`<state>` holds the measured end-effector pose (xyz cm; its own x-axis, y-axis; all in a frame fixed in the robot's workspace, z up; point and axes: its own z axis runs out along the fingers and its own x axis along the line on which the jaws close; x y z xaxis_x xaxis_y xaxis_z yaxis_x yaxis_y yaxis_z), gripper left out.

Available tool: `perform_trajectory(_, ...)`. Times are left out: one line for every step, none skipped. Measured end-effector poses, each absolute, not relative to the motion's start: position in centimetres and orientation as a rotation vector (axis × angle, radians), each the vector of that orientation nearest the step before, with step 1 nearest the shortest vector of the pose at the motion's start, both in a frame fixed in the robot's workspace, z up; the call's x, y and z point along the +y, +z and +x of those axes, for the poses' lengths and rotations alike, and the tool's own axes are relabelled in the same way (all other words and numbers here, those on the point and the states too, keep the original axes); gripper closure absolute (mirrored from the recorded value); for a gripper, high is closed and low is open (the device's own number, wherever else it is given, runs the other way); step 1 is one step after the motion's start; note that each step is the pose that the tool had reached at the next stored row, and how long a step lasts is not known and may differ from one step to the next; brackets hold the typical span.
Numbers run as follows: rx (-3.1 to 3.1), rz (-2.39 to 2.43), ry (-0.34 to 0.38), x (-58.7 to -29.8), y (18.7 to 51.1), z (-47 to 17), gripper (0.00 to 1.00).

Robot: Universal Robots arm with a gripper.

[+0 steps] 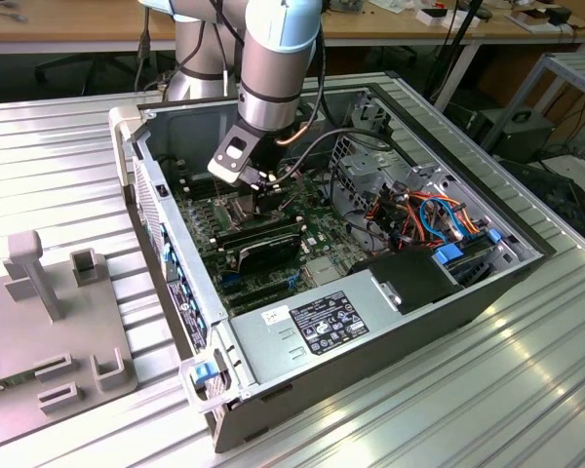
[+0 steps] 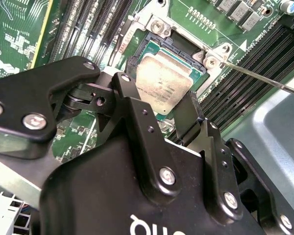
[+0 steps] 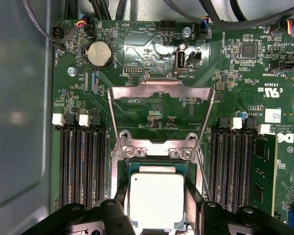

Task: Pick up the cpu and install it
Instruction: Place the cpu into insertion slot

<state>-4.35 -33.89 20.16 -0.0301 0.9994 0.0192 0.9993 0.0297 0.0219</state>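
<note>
Looking down into the open grey metal computer case (image 1: 448,322) lying on the ribbed metal counter (image 1: 58,136), we find the arm's black pincer (image 1: 263,190) lowered over the green motherboard (image 3: 152,63). We see the square silver-capped cpu (image 2: 164,78) right at the dark processor socket (image 2: 181,46), its green edge showing around the cap. The pincer's two black fingers (image 2: 134,105) press on opposite sides of the cpu, so we read it as pinching the chip. Whether the chip already sits fully down in the socket, we cannot tell. In the first wrist view the hinged steel load plate (image 3: 161,90) stands flipped open, away from the socket, and rows of black memory slots (image 3: 83,166) flank the socket on both sides. A thin steel lever rod (image 2: 264,81) runs just beside the socket in the second wrist view. A round silver coin battery (image 3: 100,54) sits on the board beyond the load plate. On the exterior view's left, a grey plastic fixture (image 1: 49,312) rests on the counter, well apart from the case.
</note>
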Motion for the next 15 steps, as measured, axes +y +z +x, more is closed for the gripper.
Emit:
perform_trajectory(2.252,2.186,0.048,-33.89,20.20,-4.35,0.45)
perform_trajectory(2.252,2.185,0.050,-33.89,20.26,-4.35,0.45)
perform_trajectory(2.251,2.185,0.050,-33.90,20.27,-4.35,0.45)
perform_trajectory(2.252,2.185,0.050,-33.90,20.27,-4.35,0.45)
perform_trajectory(2.252,2.186,0.051,-33.89,20.27,-4.38,0.45)
perform_trajectory(2.253,2.186,0.052,-33.86,20.28,-4.39,0.45)
perform_trajectory(2.253,2.186,0.052,-33.83,20.28,-4.39,0.45)
perform_trajectory(2.253,2.186,0.052,-33.81,20.28,-4.39,0.45)
perform_trajectory(2.253,2.186,0.052,-33.76,20.27,-4.39,0.45)
perform_trajectory(2.253,2.186,0.052,-33.72,20.27,-4.39,0.45)
perform_trajectory(2.253,2.186,0.052,-33.70,20.28,-4.39,0.45)
perform_trajectory(2.253,2.186,0.052,-33.67,20.28,-4.39,0.45)
perform_trajectory(2.253,2.186,0.052,-33.64,20.28,-4.39,0.45)
perform_trajectory(2.253,2.186,0.053,-33.62,20.28,-4.39,0.45)
perform_trajectory(2.253,2.186,0.053,-33.60,20.28,-4.40,0.45)
